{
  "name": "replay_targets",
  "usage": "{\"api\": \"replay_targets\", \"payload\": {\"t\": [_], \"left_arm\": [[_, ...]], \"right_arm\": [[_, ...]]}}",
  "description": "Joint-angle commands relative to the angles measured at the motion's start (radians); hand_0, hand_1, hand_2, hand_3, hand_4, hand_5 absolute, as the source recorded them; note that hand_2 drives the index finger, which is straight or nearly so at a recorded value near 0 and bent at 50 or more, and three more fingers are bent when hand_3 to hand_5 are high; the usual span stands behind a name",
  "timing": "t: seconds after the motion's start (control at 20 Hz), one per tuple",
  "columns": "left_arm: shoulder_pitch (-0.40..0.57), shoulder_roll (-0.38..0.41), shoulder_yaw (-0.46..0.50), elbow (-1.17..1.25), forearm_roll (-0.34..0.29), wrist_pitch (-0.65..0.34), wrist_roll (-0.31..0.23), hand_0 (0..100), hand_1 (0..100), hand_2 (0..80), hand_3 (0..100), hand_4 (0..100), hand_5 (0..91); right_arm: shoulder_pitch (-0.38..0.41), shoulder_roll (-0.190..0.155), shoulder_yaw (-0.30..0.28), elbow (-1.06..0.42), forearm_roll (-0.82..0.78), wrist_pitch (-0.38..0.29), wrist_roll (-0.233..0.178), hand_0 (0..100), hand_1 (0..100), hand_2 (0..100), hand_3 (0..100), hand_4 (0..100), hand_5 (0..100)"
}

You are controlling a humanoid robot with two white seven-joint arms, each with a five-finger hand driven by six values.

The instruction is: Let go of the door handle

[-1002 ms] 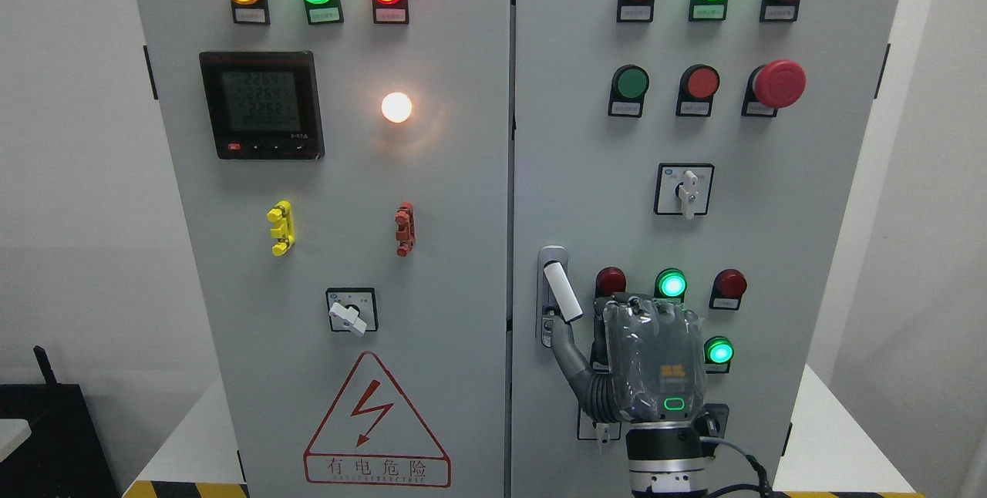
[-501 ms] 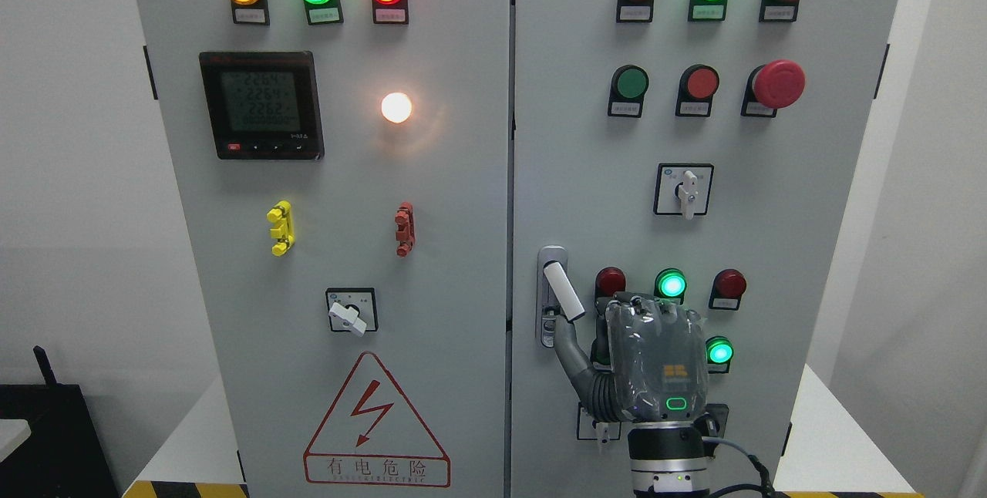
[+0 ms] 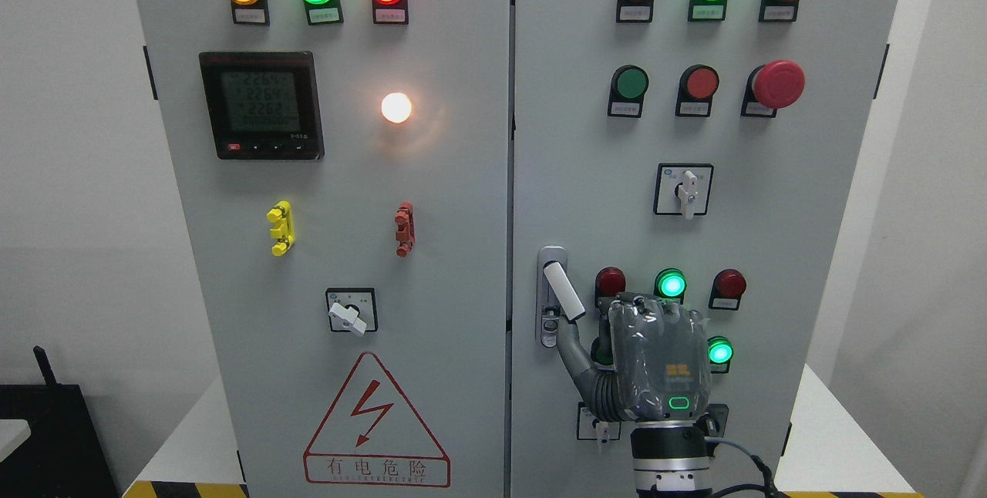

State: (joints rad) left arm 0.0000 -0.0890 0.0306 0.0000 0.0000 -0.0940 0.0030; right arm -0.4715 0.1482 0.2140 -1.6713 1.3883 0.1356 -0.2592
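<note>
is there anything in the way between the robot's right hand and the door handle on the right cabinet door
Nothing visible. The right hand sits just right of and below the white door handle, its thumb reaching up to the handle's lower end. The red and green lights lie behind the hand, not in the way.

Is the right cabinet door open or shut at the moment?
Shut, as far as visible: the right door sits flush with the left door, only a thin even seam between. The white handle sticks out tilted.
</note>
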Motion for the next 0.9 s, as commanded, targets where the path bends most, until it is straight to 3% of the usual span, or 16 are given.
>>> {"api": "replay_targets", "payload": {"t": [0.0,0.85], "left_arm": [[-0.015,0.000,0.005,0.023,-0.029,0.003,0.000,12,39,0.0,0,0,0.0],[-0.015,0.000,0.005,0.023,-0.029,0.003,0.000,12,39,0.0,0,0,0.0]], "right_arm": [[-0.004,0.001,-0.007,-0.002,0.000,-0.001,0.000,50,44,100,100,100,97],[-0.021,0.001,-0.011,-0.001,0.000,0.015,0.002,50,44,100,100,100,97]]}}
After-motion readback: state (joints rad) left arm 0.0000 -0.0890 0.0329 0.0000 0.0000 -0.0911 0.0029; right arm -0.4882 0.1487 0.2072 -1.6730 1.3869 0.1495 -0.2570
